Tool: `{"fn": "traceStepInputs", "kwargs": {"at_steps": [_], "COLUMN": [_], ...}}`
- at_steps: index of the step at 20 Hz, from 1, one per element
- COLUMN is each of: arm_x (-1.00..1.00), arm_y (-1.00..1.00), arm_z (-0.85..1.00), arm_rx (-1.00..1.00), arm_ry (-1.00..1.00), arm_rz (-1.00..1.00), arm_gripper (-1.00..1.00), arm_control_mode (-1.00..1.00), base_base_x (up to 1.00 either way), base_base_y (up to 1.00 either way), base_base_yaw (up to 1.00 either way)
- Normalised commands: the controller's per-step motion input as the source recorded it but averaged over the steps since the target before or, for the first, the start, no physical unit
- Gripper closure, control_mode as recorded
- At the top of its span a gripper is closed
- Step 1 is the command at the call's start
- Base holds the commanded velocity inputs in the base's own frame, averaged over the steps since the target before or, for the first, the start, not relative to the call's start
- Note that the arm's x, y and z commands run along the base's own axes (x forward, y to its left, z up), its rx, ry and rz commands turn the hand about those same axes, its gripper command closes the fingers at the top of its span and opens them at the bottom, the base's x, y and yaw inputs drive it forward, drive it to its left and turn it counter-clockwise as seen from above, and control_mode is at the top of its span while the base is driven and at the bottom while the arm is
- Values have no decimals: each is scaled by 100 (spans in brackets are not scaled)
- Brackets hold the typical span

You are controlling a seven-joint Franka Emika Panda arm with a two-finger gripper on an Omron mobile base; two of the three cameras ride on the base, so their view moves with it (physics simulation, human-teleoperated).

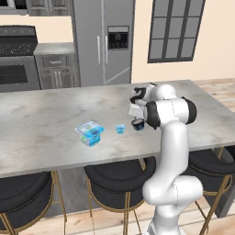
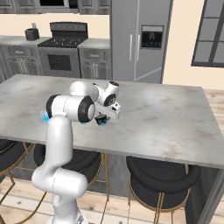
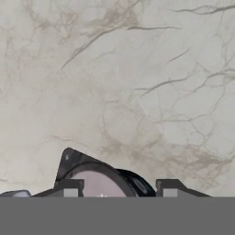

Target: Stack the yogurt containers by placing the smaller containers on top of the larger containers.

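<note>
My gripper (image 1: 137,122) is shut on the small black round cup (image 1: 138,125), which has a pale top, just above the marble counter (image 1: 41,114). In the hand view the cup (image 3: 98,183) sits between the two dark fingertips (image 3: 69,188). From the right base camera the cup (image 2: 101,120) hangs under the hand. The blue-and-teal boxy pack (image 1: 90,133) with its whitish top lies on the counter to the left. The tiny light-blue cup (image 1: 120,129) stands between the pack and the held cup. A sliver of blue, the pack (image 2: 44,116), peeks out behind my arm.
Black round stools with gold legs (image 1: 117,176) line the counter's near edge. A steel fridge (image 1: 104,41) and a stove (image 1: 18,59) stand along the back wall. Bare marble (image 2: 166,118) stretches to the right of the hand.
</note>
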Motion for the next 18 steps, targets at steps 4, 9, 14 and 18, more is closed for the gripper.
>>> {"fn": "traceStepInputs", "kwargs": {"at_steps": [4, 9, 14, 18], "arm_x": [-21, -32, -34, -38], "arm_y": [0, 0, 1, 9], "arm_z": [0, 13, 22, 23], "arm_rx": [0, 0, 2, 4], "arm_ry": [-1, -4, -7, -7], "arm_rz": [0, -3, -5, -6], "arm_gripper": [100, 100, 100, 100], "arm_control_mode": [-100, -100, -100, -100], "base_base_x": [0, 0, 0, 0], "base_base_y": [0, 0, 0, 0], "base_base_yaw": [0, 0, 0, 0]}}
